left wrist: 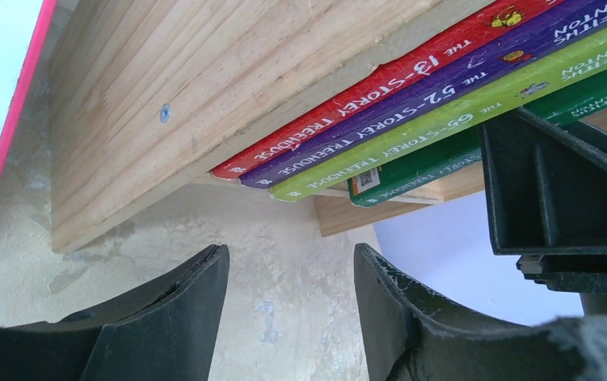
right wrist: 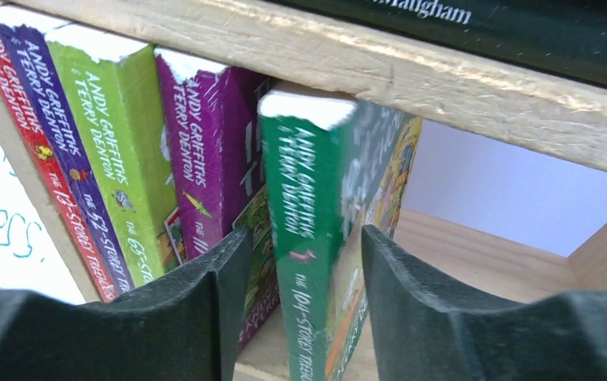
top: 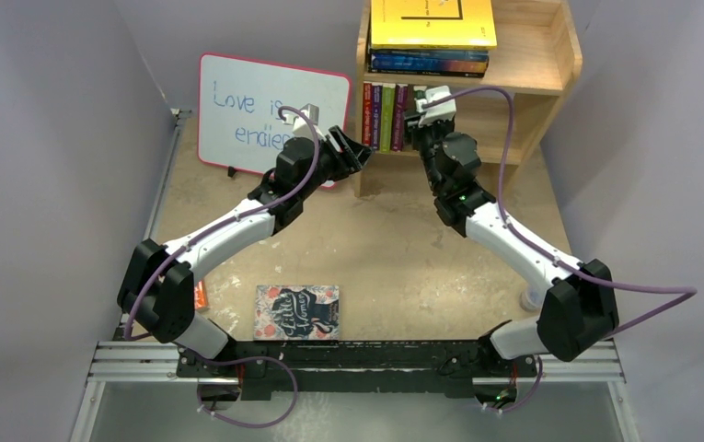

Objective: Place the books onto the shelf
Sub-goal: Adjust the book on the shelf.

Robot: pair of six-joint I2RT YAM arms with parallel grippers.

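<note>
my right gripper (right wrist: 300, 317) straddles the spine of a green paperback (right wrist: 308, 238) standing on the lower tier of the small light wooden bookshelf (top: 550, 69); whether the jaws actually clamp it, i cannot tell. my left gripper (left wrist: 288, 317) hangs with jaws apart and empty by the shelf's side panel. red, purple and lime paperbacks (right wrist: 86, 151) already stand alongside, and a yellow-topped stack (top: 431, 32) lies above. the floral "little women" book (top: 296, 312) is left on the table, so i judge the job mostly done.

Speckled table (top: 403, 249), wooden shelf (top: 523, 69), whiteboard (top: 256, 110), floral book (top: 297, 311) lying flat
</note>
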